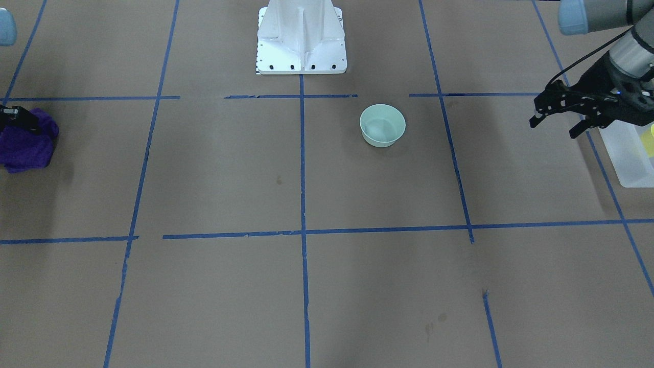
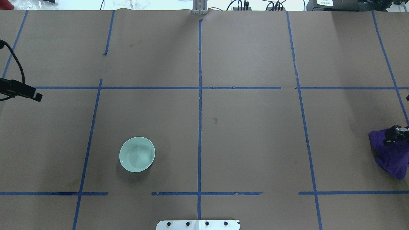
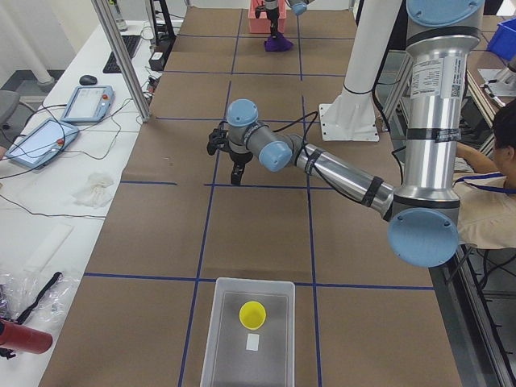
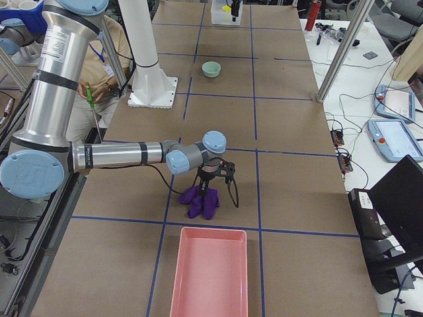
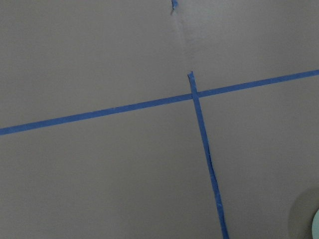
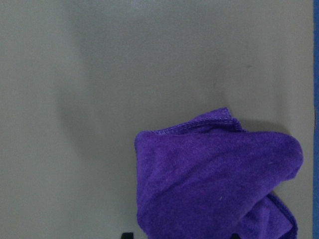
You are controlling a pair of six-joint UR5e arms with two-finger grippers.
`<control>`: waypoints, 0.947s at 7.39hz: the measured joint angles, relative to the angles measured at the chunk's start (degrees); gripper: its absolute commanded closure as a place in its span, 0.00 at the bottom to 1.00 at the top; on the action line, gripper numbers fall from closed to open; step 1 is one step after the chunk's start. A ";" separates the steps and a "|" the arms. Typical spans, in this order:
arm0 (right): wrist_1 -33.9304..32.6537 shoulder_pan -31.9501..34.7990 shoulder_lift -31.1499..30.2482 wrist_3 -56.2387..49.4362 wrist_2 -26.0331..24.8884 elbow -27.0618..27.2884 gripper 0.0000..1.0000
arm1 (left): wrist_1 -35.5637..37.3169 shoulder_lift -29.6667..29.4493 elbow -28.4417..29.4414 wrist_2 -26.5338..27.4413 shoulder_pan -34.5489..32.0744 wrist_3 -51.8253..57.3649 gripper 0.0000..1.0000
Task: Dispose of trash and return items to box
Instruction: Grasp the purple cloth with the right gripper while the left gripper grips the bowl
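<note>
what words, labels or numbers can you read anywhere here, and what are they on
Nothing reads clearly enough to quote.
Left arm's sticker: print too small to read.
Right arm's label: too small to read.
White label at the table's far edge: blurred.

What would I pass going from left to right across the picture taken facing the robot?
A purple cloth, white robot pedestal, mint-green bowl, left gripper, frosted white box at the right edge.
</note>
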 measured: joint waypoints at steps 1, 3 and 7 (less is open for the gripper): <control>-0.01 -0.09 -0.12 -0.08 -0.78 -0.48 1.00 | -0.25 -0.18 -1.04 3.77 5.23 -6.50 0.00; 0.05 0.02 -0.31 -0.13 -1.33 0.14 1.00 | -0.07 -3.43 -0.92 6.44 13.96 -22.61 0.00; -1.90 11.17 -0.10 -0.79 0.82 10.42 1.00 | 3.53 -11.39 2.45 13.91 25.89 -39.82 0.03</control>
